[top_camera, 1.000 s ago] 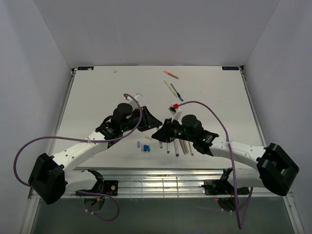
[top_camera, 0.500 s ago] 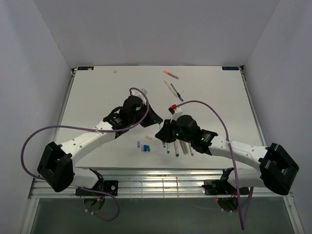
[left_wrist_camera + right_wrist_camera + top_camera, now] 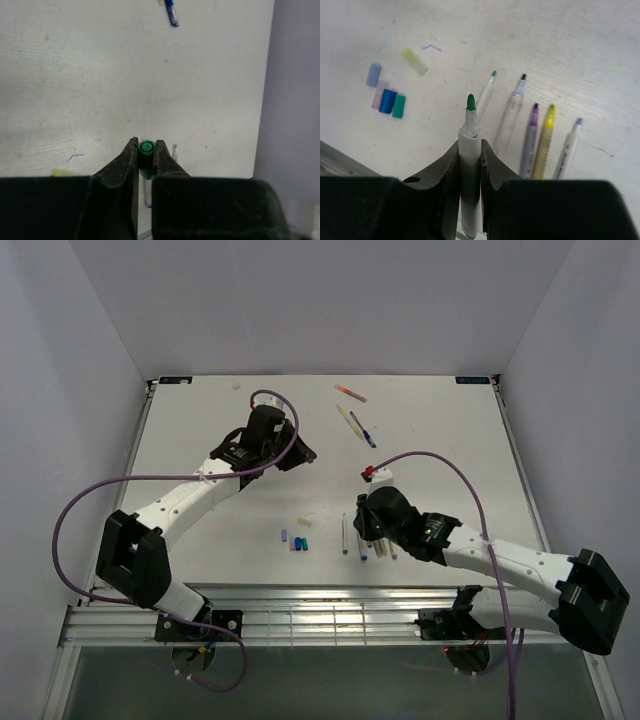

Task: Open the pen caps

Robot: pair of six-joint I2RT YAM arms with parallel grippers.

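Note:
My left gripper (image 3: pixel 146 145) is shut on a green pen cap (image 3: pixel 146 148), held end-on above the table; from above this gripper (image 3: pixel 300 454) sits at the back left of centre. My right gripper (image 3: pixel 470 148) is shut on a white pen (image 3: pixel 470 135) whose green tip stands bare. In the top view the right gripper (image 3: pixel 358 526) hovers over a row of uncapped pens (image 3: pixel 375 544). Loose pen caps lie together: lavender (image 3: pixel 373 74), blue (image 3: pixel 387 101), teal (image 3: pixel 398 106) and pale yellow (image 3: pixel 414 61).
Uncapped pens lie side by side under my right gripper, among them a purple-tipped one (image 3: pixel 531 145) and a yellow one (image 3: pixel 545 142). At the back of the table lie an orange pen (image 3: pixel 350 393), a yellow pen (image 3: pixel 346 418) and a blue pen (image 3: pixel 362 430).
My left gripper has shut on the green cap and moved toward the back of the table with it. The right gripper has pulled the white pen lower and to the right, the two now apart.

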